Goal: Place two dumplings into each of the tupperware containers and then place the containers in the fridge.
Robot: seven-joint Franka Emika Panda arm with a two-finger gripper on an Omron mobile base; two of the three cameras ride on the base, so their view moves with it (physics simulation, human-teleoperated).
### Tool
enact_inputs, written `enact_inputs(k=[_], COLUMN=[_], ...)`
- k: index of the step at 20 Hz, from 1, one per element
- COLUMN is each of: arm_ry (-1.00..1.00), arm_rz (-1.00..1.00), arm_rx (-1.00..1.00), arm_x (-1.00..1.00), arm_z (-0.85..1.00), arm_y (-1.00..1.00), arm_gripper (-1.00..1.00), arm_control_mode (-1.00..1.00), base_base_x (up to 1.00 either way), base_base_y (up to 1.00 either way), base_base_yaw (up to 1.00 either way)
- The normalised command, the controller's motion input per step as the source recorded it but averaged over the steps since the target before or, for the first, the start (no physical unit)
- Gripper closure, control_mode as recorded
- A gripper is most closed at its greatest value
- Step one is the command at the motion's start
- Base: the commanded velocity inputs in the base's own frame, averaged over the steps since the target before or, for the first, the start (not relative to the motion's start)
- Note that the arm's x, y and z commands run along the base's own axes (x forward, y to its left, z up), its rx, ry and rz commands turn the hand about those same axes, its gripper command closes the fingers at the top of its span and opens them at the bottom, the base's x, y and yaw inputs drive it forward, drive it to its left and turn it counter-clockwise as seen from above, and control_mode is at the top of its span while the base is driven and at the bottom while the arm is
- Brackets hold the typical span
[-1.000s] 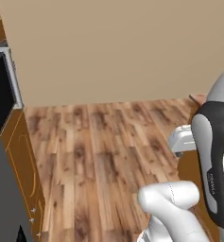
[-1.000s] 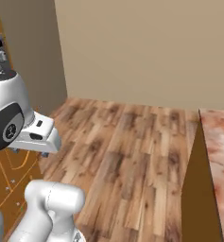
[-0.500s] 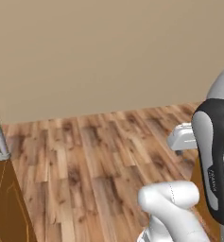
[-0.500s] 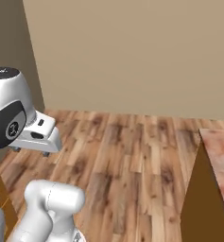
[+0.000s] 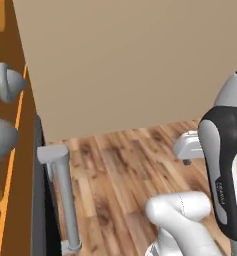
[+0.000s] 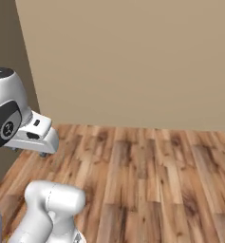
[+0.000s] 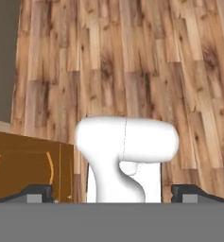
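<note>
The gripper (image 7: 111,193) stood wide open with nothing between its two dark fingertips (image 7: 38,193), pointing down at the brown plank floor (image 7: 132,61). In the left base view an orange wooden cabinet (image 5: 7,150) with grey knobs (image 5: 7,82) filled the left edge, and just right of it a grey bar handle (image 5: 62,195) stood upright against a dark panel. A plain beige wall (image 6: 133,61) closed the far side of the floor.
</note>
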Motion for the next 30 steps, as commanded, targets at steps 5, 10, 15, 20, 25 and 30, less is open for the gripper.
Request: enact_inputs(k=[5, 10, 15, 20, 25, 30], arm_ry=[0.0, 0.0, 0.0, 0.0, 0.0, 0.0], arm_rz=[0.0, 0.0, 0.0, 0.0, 0.0, 0.0], arm_rx=[0.0, 0.0, 0.0, 0.0, 0.0, 0.0], arm_x=[0.0, 0.0, 0.0, 0.0, 0.0, 0.0], arm_z=[0.0, 0.0, 0.0, 0.0, 0.0, 0.0], arm_y=[0.0, 0.0, 0.0, 0.0, 0.0, 0.0], arm_gripper=[-1.0, -1.0, -1.0, -1.0, -1.0, -1.0], arm_control_mode=[1.0, 1.0, 1.0, 1.0, 1.0, 1.0], base_base_x=[1.0, 0.97, 0.52, 0.56, 0.59, 0.67], base_base_y=[0.01, 0.13, 0.47, 0.55, 0.58, 0.65], base_base_yaw=[-0.22, -0.35, -0.74, -0.76, -0.75, -0.73])
